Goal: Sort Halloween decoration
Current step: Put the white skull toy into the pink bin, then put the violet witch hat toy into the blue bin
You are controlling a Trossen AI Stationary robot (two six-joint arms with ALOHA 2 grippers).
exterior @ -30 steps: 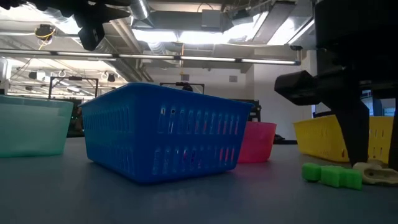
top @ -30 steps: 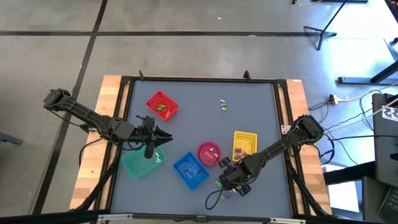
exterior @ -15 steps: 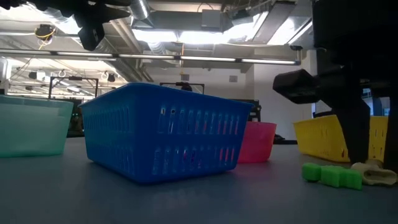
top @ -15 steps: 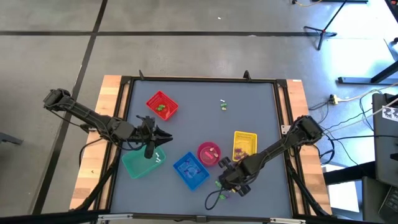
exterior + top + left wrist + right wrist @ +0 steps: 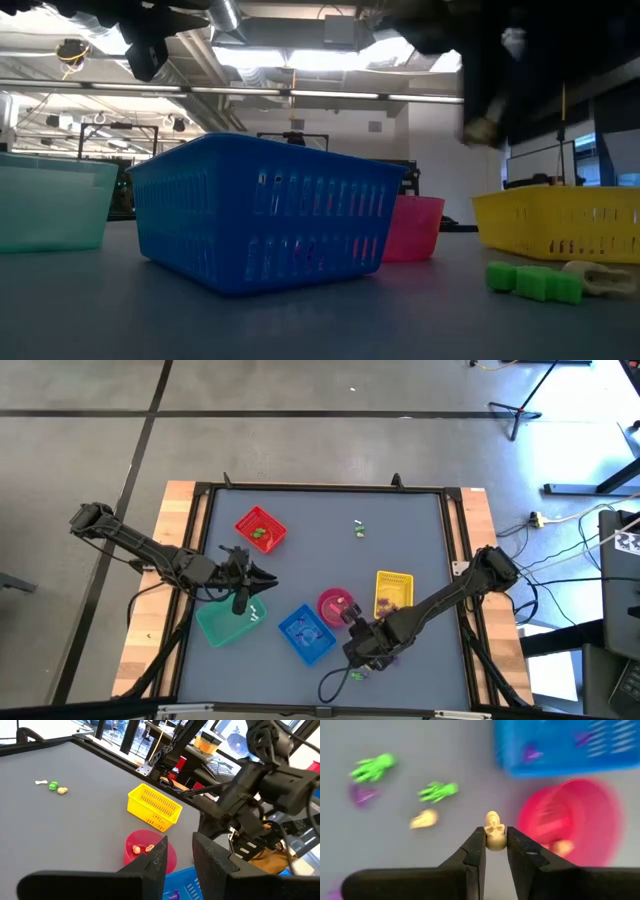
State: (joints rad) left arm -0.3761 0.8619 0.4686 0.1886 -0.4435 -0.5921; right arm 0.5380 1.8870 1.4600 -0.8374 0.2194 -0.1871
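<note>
My right gripper [image 5: 494, 841] is shut on a cream skull trinket [image 5: 494, 829] and hangs above the table near the front edge [image 5: 357, 650], beside the pink bowl [image 5: 336, 606]. Below it, green [image 5: 437, 791], purple [image 5: 362, 795] and cream [image 5: 424, 819] trinkets lie flat on the table. The low view shows a green one [image 5: 533, 282] and a cream one [image 5: 600, 278] there too. My left gripper [image 5: 180, 855] waits above the teal basket [image 5: 225, 622], open with nothing between its fingers. My right gripper pinches the skull's two sides [image 5: 494, 836] between its two fingertips. The fingers come from above, pointing steeply down. The skull sticks out past the fingertips, lifted clear of the table.
A blue basket [image 5: 306, 634] with purple trinkets stands left of the pink bowl, and a yellow basket [image 5: 393, 593] stands to its right. A red basket [image 5: 260, 529] sits far left. A few loose trinkets [image 5: 359, 530] lie at the far middle.
My right gripper has risen from the table beside the green and cream trinkets, shifting a little toward the pink bowl and tipping. It has carried the cream skull up with it. The trinkets left on the table have stayed in place.
</note>
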